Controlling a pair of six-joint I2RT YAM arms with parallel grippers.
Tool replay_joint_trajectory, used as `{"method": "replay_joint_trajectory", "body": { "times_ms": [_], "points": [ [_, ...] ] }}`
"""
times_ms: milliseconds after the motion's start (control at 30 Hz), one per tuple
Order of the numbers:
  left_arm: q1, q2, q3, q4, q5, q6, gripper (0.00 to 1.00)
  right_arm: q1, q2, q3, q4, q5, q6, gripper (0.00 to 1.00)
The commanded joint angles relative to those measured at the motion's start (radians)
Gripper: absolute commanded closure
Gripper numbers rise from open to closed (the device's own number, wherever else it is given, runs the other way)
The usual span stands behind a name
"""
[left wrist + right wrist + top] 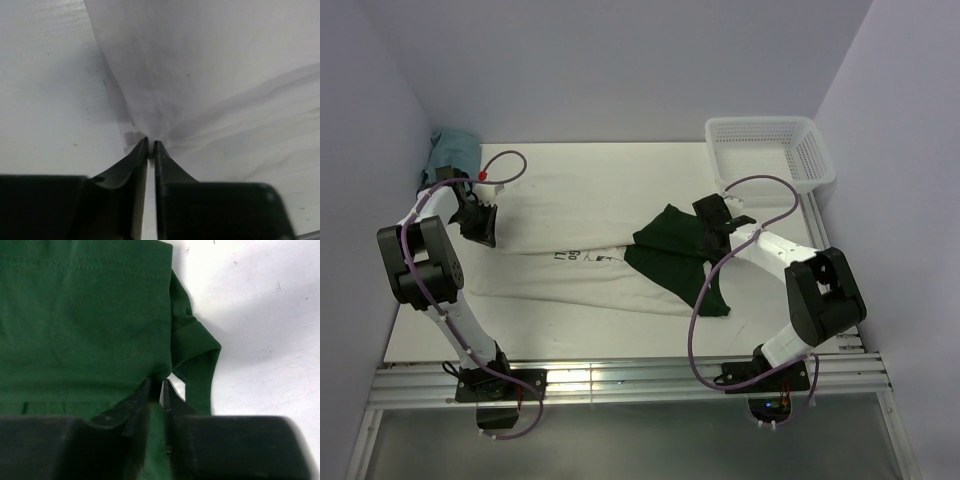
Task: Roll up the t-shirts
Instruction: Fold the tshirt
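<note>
Top external shows you the tee [570,232] lying as a long band left of the basket [817,150]; only the wrist views show the grips: left gripper [150,143] pinching cream cloth, right gripper [159,382] pinching green sleeve

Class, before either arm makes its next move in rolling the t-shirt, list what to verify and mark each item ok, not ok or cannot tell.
1. The left gripper pinches the cream end of the t-shirt: ok, cloth puckers at its tips.
2. The right gripper pinches the green sleeve: ok, cloth sits in its grip.
3. The t-shirt lies smooth for rolling: not ok, the sleeve end is bunched.
4. The teal cloth is clear of the t-shirt: ok, far left corner.
5. The basket is out of the right arm's way: cannot tell, it stands close beside that gripper.
</note>
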Motion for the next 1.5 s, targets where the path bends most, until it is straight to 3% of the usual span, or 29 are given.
{"method": "replay_joint_trajectory", "body": {
  "times_ms": [0,33,167,267,533,700,867,1067,1467],
  "points": [
    [0.008,-0.037,0.009,0.011,0.016,0.016,0.79,0.007,-0.016,-0.003,0.016,0.012,0.005,0.76],
    [0.009,-0.039,0.015,0.008,0.018,0.016,0.79,0.007,-0.017,0.000,0.011,0.014,-0.001,0.73],
    [0.009,-0.043,0.036,-0.011,0.030,0.023,0.57,0.008,-0.004,0.040,-0.030,0.029,-0.012,0.53],
    [0.009,-0.056,0.036,-0.004,0.018,0.022,0.48,0.005,-0.025,0.051,-0.045,0.032,-0.014,0.47],
    [0.011,-0.067,0.127,-0.030,0.027,0.005,0.47,-0.018,-0.086,0.149,-0.050,-0.009,-0.052,0.43],
    [0.012,-0.044,0.188,-0.049,0.043,-0.023,0.47,-0.067,0.091,0.345,-0.015,-0.116,-0.093,0.44],
    [0.011,-0.019,0.240,-0.061,0.058,-0.040,0.48,-0.070,0.362,0.671,-0.114,-0.132,-0.125,0.46],
    [0.009,-0.008,0.269,-0.067,0.070,-0.049,0.48,-0.056,0.539,0.866,-0.183,-0.144,-0.156,0.45],
    [-0.004,-0.004,0.268,-0.066,0.075,-0.055,0.49,-0.002,0.625,0.905,-0.226,-0.136,-0.195,0.43]
  ]
}}
